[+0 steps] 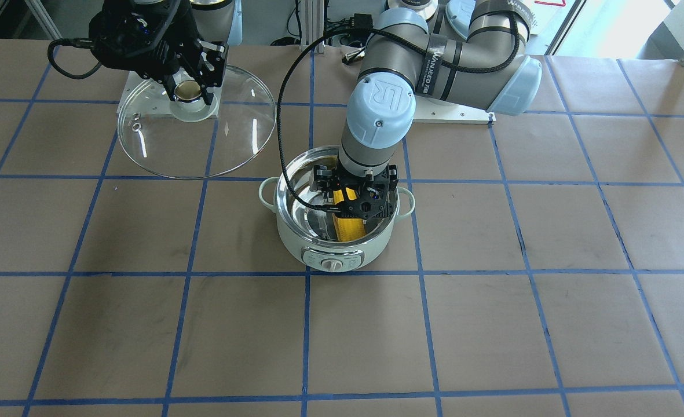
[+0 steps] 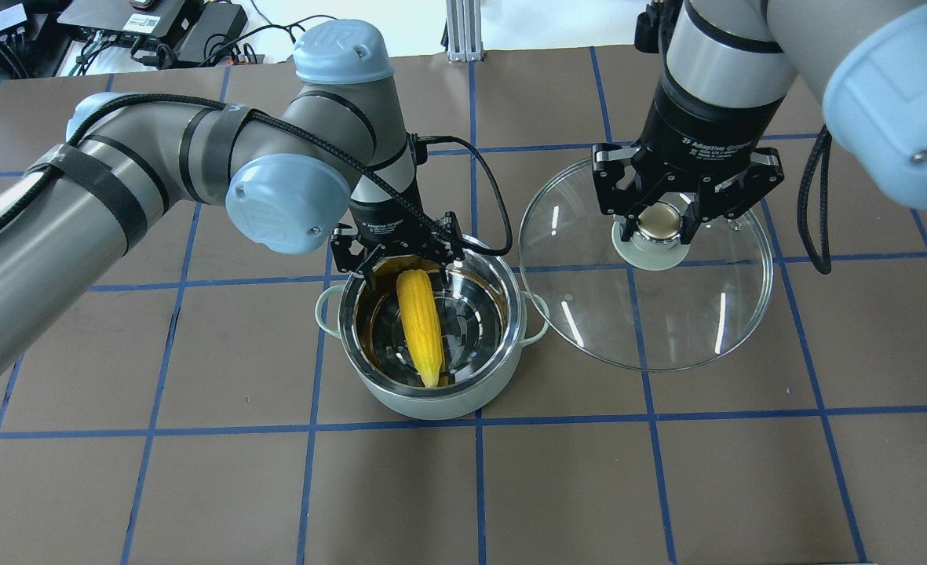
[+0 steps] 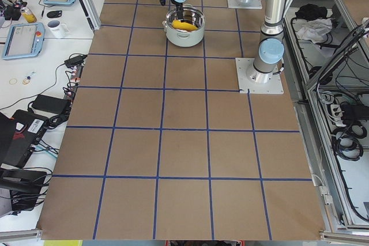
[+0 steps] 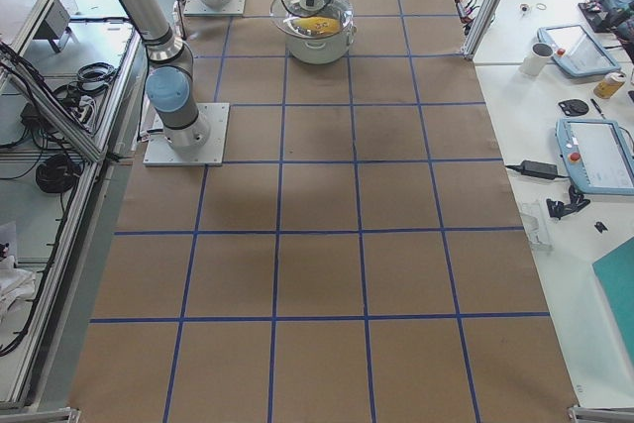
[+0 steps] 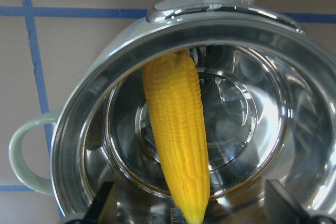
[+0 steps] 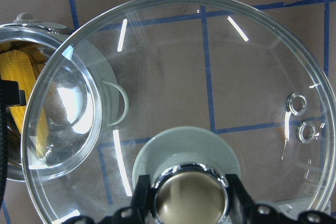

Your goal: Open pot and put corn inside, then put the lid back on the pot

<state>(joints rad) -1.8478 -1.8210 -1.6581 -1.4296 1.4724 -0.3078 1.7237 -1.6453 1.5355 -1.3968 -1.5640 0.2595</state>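
Although the corn is already down in the pot, the job now hangs on one piece of geometry, read here on the overhead view's clock face. On the taped table the widest thing is the lid. It is held clear of the surface at about 2 o'clock from the pot, and its glass edge just reaches over the pot's side handle. The right gripper is clamped on the lid's knob, with a finger pressed to each side.

The pot stands open. Inside it the corn runs 12 to 6, its pointed tip at 6 by the wall and its blunt end at 12 under the left gripper. That gripper is spread wide. In its wrist view the fingers stand well out to either side of the ear and touch nothing, so I judge the corn released. Whether it lies flat or leans on the wall I cannot tell.

The pot lies at 8 o'clock from the lid, a short carry for the right arm, but the left gripper sits over the mouth, in that path. It likely must lift away toward 9 or 10 o'clock before the lid can settle level on the rim. If the corn's tip rides high, it could foul the glass.
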